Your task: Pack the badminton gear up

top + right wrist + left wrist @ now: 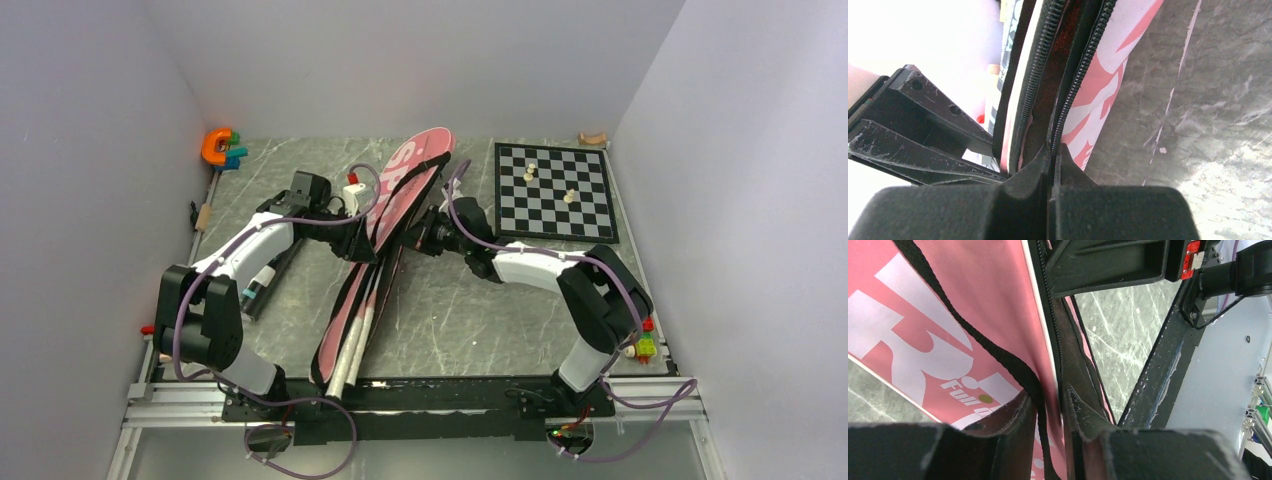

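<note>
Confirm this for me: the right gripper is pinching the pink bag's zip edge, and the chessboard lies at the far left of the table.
Not quite. The chessboard lies at the far right of the table, not the far left, as the top external view shows. The rest holds: the right gripper pinches the zip edge of the pink bag.

Chessboard (585, 205) is being kept at the far right, two pale pieces (530, 171) on it; orange-and-teal toy (222, 147) is being parked far left.

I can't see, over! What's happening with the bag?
Right jaws shut on pink bag rim. Rackets inside, handles showing. Black tube outside, beside left arm.
</note>
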You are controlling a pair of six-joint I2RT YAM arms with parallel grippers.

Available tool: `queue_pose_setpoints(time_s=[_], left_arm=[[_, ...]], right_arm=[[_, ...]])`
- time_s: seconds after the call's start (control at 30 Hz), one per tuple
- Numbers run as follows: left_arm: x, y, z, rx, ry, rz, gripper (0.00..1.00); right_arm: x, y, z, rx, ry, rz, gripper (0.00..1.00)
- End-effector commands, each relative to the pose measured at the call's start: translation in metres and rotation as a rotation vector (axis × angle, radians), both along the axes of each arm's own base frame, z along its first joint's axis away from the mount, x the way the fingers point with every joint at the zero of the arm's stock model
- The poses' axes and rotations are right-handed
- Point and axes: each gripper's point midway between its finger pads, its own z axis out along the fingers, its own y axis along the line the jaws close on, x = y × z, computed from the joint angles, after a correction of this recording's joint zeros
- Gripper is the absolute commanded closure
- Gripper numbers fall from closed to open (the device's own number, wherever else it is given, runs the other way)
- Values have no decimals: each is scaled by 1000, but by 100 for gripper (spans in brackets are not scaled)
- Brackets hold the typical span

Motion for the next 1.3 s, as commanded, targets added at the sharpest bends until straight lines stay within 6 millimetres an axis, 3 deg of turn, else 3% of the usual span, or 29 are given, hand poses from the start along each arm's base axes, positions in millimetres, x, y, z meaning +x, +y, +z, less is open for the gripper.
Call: queue_pose_setpoints(time_s=[0.0, 0.27, 0.37, 0.5, 0.7, 0.77, 0.9, 0.93, 1.07, 1.27], left_arm=[[-7, -10, 18, -63, -24, -63, 70], [-15, -12, 6, -69, 9, -99, 61], [-18, -17, 14, -80, -17, -122, 47], [-30, -31, 24, -98, -26, -177, 40], [-34, -38, 15, -32, -67, -205, 36], [-30, -38, 13, -6, -94, -196, 21], [-23, -40, 23, 18, -151, -179, 17], [-20, -40, 26, 22, -165, -169, 3], [-5, -36, 29, 62, -231, -106, 1], [-7, -45, 27, 74, -228, -117, 0]], right_arm=[[-3, 1, 49, 104, -87, 16, 100], [-8, -1, 52, 128, -75, 15, 100], [-8, -1, 59, 129, -86, 17, 100], [-6, 1, 69, 134, -104, 19, 100], [-7, 0, 79, 136, -113, 16, 100], [-8, 0, 82, 121, -114, 16, 100], [-8, -1, 90, 103, -125, 9, 100], [-8, -1, 92, 100, -130, 7, 100], [-10, 3, 96, 99, -131, 11, 100], [-13, 10, 102, 97, -126, 24, 100]])
